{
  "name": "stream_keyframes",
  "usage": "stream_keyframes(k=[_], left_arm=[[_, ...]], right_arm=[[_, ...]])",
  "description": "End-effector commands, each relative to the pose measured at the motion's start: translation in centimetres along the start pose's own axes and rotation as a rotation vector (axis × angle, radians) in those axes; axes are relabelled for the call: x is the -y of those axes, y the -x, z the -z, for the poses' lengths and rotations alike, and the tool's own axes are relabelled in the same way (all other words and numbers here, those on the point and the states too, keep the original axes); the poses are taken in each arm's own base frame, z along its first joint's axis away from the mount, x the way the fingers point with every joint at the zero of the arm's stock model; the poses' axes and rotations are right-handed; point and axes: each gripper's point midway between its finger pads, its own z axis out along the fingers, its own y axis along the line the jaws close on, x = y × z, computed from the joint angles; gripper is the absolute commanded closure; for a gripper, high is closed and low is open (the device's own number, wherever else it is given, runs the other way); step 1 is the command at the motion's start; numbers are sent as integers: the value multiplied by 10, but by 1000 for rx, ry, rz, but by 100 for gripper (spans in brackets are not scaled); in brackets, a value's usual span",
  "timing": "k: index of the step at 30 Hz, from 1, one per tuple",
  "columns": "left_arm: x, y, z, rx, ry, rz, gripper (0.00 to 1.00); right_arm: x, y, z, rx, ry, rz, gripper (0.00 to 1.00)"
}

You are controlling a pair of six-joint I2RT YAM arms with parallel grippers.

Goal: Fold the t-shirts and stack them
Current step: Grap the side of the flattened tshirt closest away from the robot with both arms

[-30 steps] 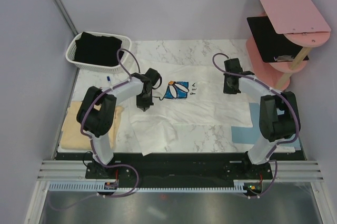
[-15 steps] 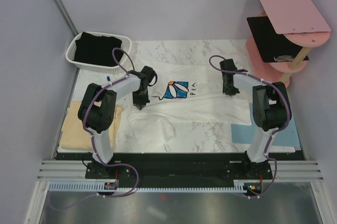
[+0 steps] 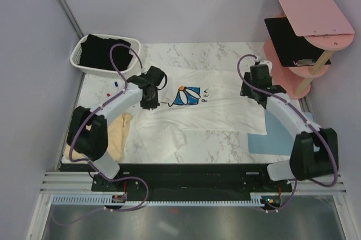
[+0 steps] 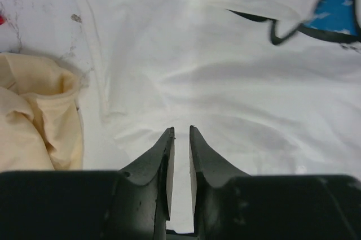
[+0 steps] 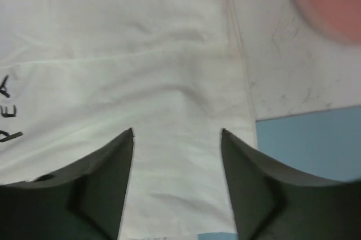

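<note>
Both arms have lifted and their jaws have parted. Left gripper (image 4: 181,131) is hovering, barely parted and empty, over the white t-shirt (image 3: 220,113), near the pale yellow tee (image 4: 34,110). Right gripper (image 5: 176,132) is hanging spread wide, empty, over its right edge.

I'm running this from afar in a lab-style robot test booth: bare pale wall panels (image 3: 169,3) on metal posts (image 3: 61,3) box in a marble-look counter (image 3: 225,53), with the left arm (image 3: 121,101) and right arm (image 3: 285,113) bolted to an aluminium rail (image 3: 192,186) at its near edge.
</note>
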Motion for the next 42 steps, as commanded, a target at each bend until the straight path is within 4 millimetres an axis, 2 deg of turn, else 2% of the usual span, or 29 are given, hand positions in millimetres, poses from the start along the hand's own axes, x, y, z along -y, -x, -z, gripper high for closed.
stream_keyframes(k=[1,2,3,4,5,6,7,8,10,11,14,15,19,20,27,33,37,38,40,41,42], left_arm=[[26,-1,61,154,-150,-34,65],[28,-4,75,182,-185,-24,58],[33,-21,75,162,-202,-29,51],[35,-30,78,161,-215,-32,42],[40,-40,88,179,-250,-46,36],[35,-57,80,154,-231,-36,34],[34,-65,80,152,-238,-28,30],[30,-82,78,137,-244,-17,29],[26,-96,75,129,-251,-4,27],[23,-110,70,107,-244,-3,27],[18,-127,70,98,-261,-2,26],[18,-129,71,102,-271,2,25],[16,-137,70,94,-275,1,25],[16,-139,69,93,-274,0,25],[19,-138,70,100,-271,-11,25],[21,-137,74,113,-281,-10,24],[21,-136,75,118,-281,-10,25],[21,-137,74,116,-279,-12,25],[21,-138,74,115,-278,-13,25],[21,-139,72,116,-273,-15,25],[22,-139,71,115,-272,-18,26]], right_arm=[[13,23,50,182,47,-134,17],[23,21,53,187,32,-163,12],[30,17,56,183,31,-198,3],[36,5,61,164,48,-239,3],[53,1,60,148,34,-319,3],[54,-7,60,113,84,-363,5],[60,-20,60,76,91,-397,5],[75,-27,57,49,75,-472,5],[79,-50,53,-45,140,-571,7],[78,-58,52,-77,171,-626,7],[82,-86,47,-169,221,-757,10],[82,-98,45,-201,225,-779,10],[80,-115,45,-252,267,-859,12],[74,-119,47,-273,301,-879,13],[63,-156,49,-373,315,-926,16],[67,-174,51,-393,259,-908,17],[73,-174,46,-364,218,-926,18],[75,-171,44,-349,214,-925,26],[80,-164,40,-316,202,-929,30],[81,-163,38,-320,197,-934,40],[82,-158,36,-303,200,-937,46]])
